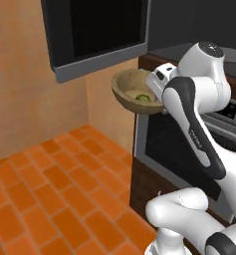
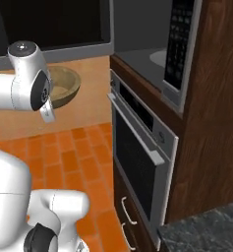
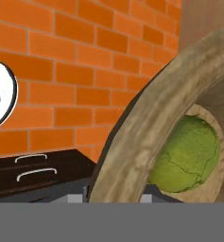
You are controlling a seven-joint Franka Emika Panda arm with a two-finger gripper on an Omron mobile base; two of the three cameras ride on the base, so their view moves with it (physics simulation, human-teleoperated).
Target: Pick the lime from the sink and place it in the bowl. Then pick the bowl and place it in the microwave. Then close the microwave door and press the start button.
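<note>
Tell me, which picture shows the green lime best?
The hand view: the lime looks big and bumpy, sitting inside the bowl. In the left base view it is a small green spot in the raised bowl. In the right base view the arm and the bowl's wall cover it.

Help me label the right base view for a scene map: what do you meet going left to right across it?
Robot arm → bowl → oven → microwave → wooden cabinet side.
</note>
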